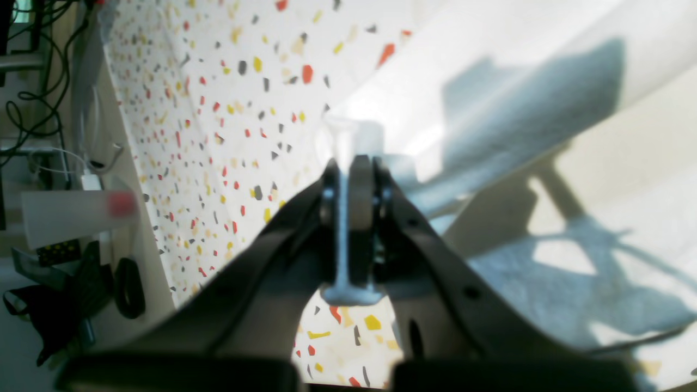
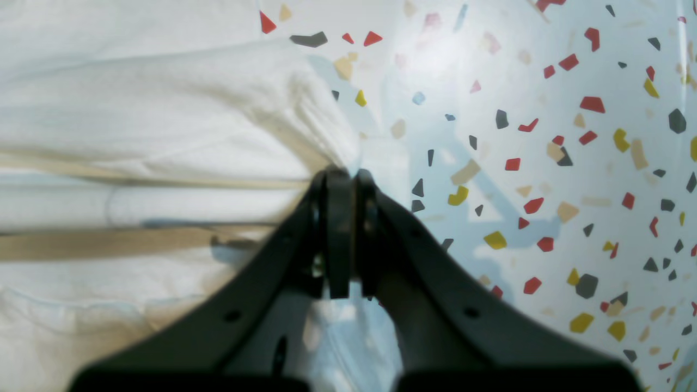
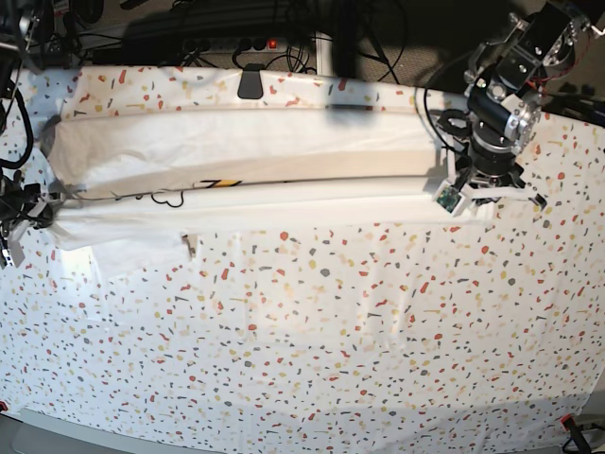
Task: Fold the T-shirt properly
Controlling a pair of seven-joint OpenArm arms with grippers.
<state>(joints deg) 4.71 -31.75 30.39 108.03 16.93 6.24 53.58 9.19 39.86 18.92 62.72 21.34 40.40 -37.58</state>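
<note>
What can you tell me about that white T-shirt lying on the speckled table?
The T-shirt looks like soft white cotton, already folded lengthwise into a long, narrow band stretched across the far part of the table cover. A strip of its print, black outlines with some yellow, peeks out along the middle fold. The fabric is creased and bunches toward both ends. The left gripper is shut on one end and the right gripper is shut on the other, where the cloth gathers into a point.

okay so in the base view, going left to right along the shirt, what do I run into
Right gripper shut on the T-shirt's left end → T-shirt, a long folded band with a bit of print showing → left gripper shut on its right end → bare speckled table cover.
</note>
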